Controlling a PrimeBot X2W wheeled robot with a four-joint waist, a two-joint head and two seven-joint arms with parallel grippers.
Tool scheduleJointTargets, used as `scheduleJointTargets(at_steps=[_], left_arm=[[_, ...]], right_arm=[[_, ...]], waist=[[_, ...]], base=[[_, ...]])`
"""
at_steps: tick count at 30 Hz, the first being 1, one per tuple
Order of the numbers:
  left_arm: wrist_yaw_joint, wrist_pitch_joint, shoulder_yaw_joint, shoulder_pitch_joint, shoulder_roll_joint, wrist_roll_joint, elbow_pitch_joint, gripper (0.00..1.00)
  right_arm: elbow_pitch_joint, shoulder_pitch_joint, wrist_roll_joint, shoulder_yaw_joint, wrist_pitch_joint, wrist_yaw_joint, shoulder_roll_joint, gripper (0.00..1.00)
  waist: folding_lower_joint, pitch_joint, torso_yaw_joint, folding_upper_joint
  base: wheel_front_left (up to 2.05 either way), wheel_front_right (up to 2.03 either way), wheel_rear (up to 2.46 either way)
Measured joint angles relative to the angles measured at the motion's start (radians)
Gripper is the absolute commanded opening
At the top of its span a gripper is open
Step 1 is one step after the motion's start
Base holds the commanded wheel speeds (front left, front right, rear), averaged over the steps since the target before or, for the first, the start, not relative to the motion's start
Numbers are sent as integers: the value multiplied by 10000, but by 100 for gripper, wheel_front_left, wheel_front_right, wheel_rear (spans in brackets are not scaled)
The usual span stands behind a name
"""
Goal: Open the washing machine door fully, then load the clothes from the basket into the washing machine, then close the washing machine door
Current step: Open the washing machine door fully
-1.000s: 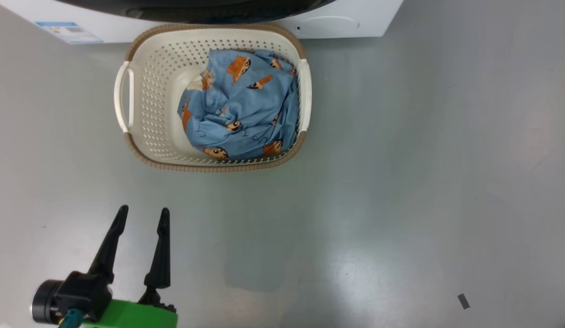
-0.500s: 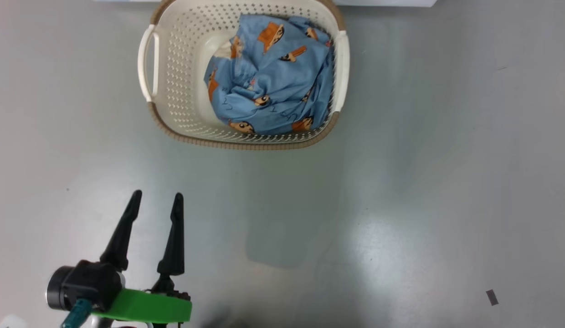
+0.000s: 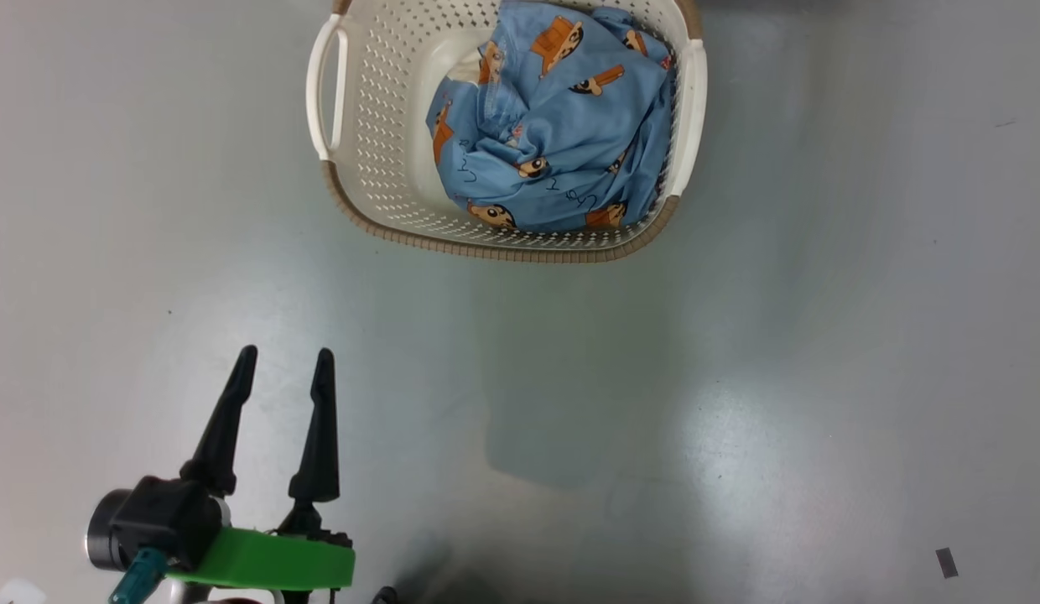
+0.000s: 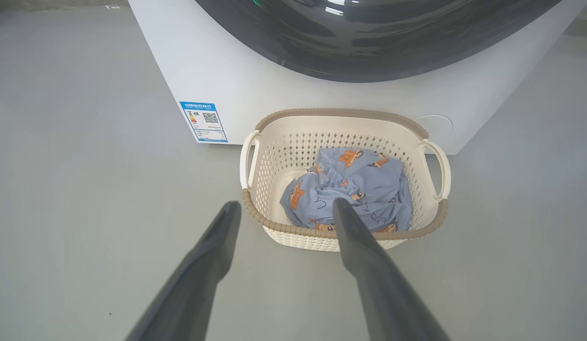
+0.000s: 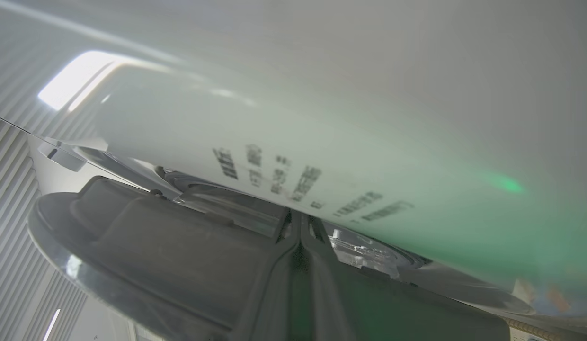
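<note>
The cream basket (image 3: 377,126) stands on the grey floor at the top of the head view, with the light-blue printed clothes (image 3: 553,143) bunched in its right half. My left gripper (image 3: 285,352) hovers open and empty at the lower left, well short of the basket. The left wrist view looks past the open left gripper (image 4: 285,203) at the basket (image 4: 341,113), the clothes (image 4: 360,189) and the white washing machine (image 4: 217,71) with its glossy black door (image 4: 369,38). My right gripper (image 5: 300,222) is shut, its tips against the door's dark grey inner face (image 5: 146,237), under the white washing machine (image 5: 274,118).
The basket sits right against the washing machine's front. A blue label sticker (image 4: 203,121) marks the machine's lower left and a round white cap (image 4: 435,125) its lower right. Open grey floor (image 3: 738,377) spreads around; a small dark mark (image 3: 946,562) lies at the far lower right.
The head camera has shifted: the basket has slid up and to the right in its picture and the washing machine has left the top edge. The left gripper stays open.
</note>
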Motion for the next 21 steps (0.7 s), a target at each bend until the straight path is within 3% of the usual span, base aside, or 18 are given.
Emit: scheduleJointTargets(at_steps=[21], left_arm=[[96, 0, -184, 1, -25, -161, 98, 100]], right_arm=[[31, -179, 104, 364, -79, 0, -134, 0]], waist=[[0, -253, 69, 0]], base=[[0, 0, 0]])
